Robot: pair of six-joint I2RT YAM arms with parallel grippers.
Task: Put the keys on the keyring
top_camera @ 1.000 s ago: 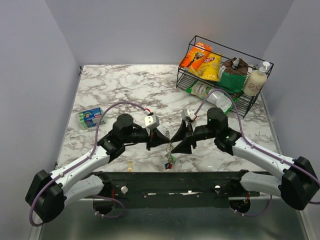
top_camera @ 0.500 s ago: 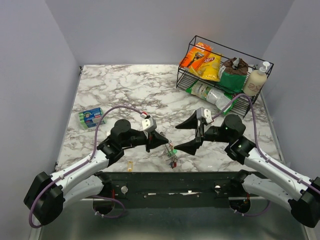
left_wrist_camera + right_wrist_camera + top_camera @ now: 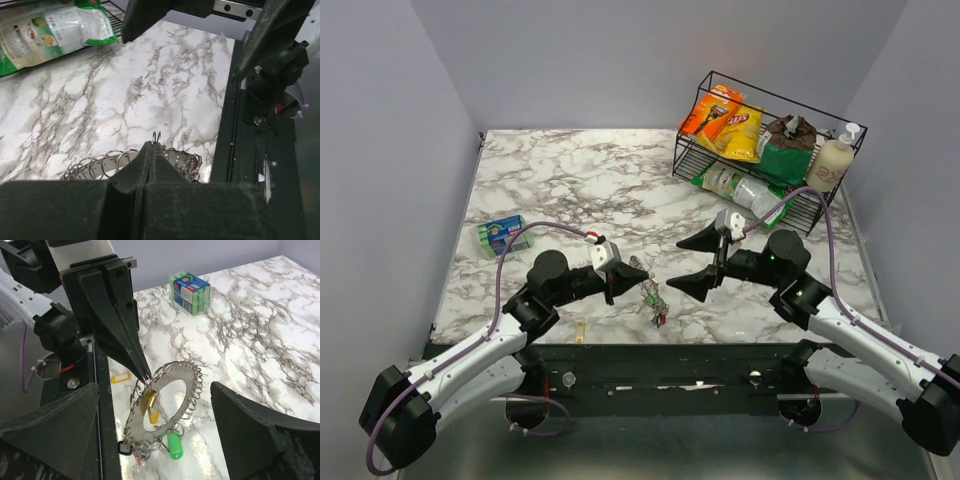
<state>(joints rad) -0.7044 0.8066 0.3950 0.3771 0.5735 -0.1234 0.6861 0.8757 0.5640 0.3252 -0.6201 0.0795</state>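
Your left gripper (image 3: 623, 281) is pinched shut on the keyring (image 3: 177, 372), a silvery hoop of small coiled loops. It slopes down from that gripper's tips, its open face turned to your right gripper (image 3: 677, 264), whose jaws are spread wide just beside. Green and black keys (image 3: 173, 446) bunch at its lowest part.

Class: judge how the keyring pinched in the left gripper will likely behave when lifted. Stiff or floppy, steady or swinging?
Probably stiff: the keyring keeps its round shape though the left gripper pinches only one spot. Likely light, being thin wire. The green key and yellow key dangle loosely, so they would probably swing and slide along it.
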